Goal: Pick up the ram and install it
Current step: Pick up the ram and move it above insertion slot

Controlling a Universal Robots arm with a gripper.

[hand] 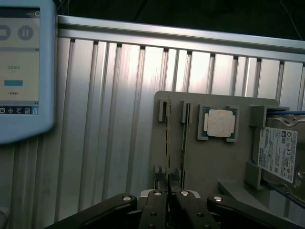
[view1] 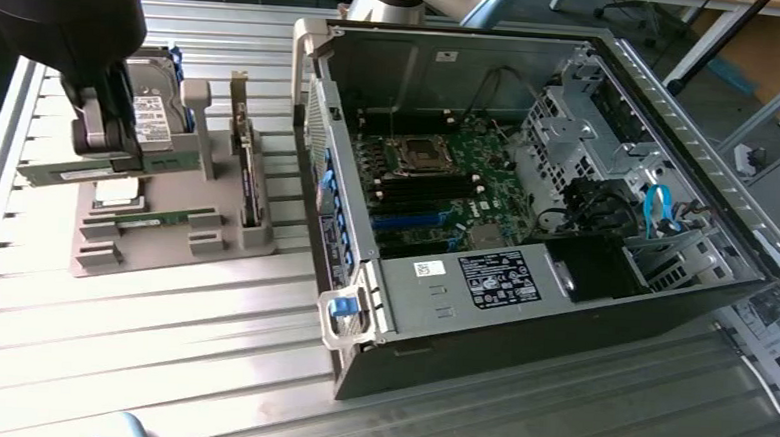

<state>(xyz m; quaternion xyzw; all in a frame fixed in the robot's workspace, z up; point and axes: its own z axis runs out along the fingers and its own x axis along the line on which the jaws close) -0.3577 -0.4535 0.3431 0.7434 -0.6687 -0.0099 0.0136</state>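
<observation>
Barely discernible edge-on, ram [hand: 168, 138] clamped in pincer [hand: 167, 194], near end hidden.

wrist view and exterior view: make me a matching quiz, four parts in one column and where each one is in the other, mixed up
Things:
1. ram
2. cpu chip
3. hard drive
4. computer case

Places:
a. lying open-sided at the exterior view's right
b. clamped in the pincer
c. square, flat in the grey holder
d. at the holder's edge, white label showing

Pairs: 1-b, 2-c, 3-d, 4-a
</observation>
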